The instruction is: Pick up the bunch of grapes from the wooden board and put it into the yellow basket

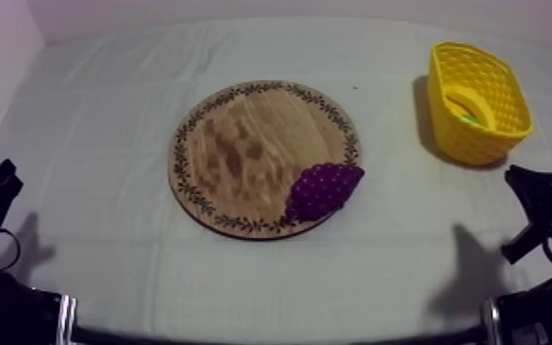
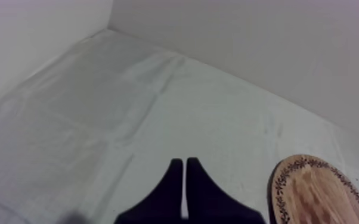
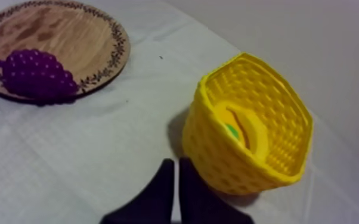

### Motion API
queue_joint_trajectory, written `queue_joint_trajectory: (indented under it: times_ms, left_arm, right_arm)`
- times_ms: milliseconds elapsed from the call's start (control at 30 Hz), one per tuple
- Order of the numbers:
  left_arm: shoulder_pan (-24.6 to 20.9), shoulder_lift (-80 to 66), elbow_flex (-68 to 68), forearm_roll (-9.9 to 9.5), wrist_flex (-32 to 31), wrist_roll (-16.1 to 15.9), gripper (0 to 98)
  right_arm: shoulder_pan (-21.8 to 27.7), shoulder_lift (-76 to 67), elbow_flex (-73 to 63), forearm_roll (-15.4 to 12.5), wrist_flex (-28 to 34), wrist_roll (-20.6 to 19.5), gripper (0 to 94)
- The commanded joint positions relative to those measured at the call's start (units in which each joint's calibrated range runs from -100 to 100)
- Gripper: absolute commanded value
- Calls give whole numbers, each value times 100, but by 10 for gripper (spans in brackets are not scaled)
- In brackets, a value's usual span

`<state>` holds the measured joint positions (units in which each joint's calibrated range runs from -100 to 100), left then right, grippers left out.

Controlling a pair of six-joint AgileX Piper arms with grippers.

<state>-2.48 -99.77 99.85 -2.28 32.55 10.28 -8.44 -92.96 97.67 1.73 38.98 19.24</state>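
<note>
Overhanging the wooden board on its yellow basket side, the grapes may tumble off if nudged; left gripper and right gripper fingers sit pressed together.

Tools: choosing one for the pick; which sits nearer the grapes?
The right tool; grapes lie at the board's rim on its side, far from the left tool.

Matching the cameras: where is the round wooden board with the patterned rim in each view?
Top view: round wooden board mid-table, purple bunch of grapes on its right rim, yellow basket farther right.
Left wrist view: board's edge beside the left gripper.
Right wrist view: board beyond the right gripper, bearing the grapes.
Shared landmark: patterned rim.
</note>
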Motion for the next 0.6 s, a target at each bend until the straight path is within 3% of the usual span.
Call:
queue_joint_trajectory:
  times_ms: [0,233,567]
  left_arm:
    - [-1,3,4,1,3,0,0]
    - [-1,3,4,1,3,0,0]
    - [-1,3,4,1,3,0,0]
  right_arm:
    - [6,344,-421,105,118,-243,4]
    - [32,1796,-2588,40,1095,-318,3]
    - [93,4045,-5009,-548,2366,459,2]
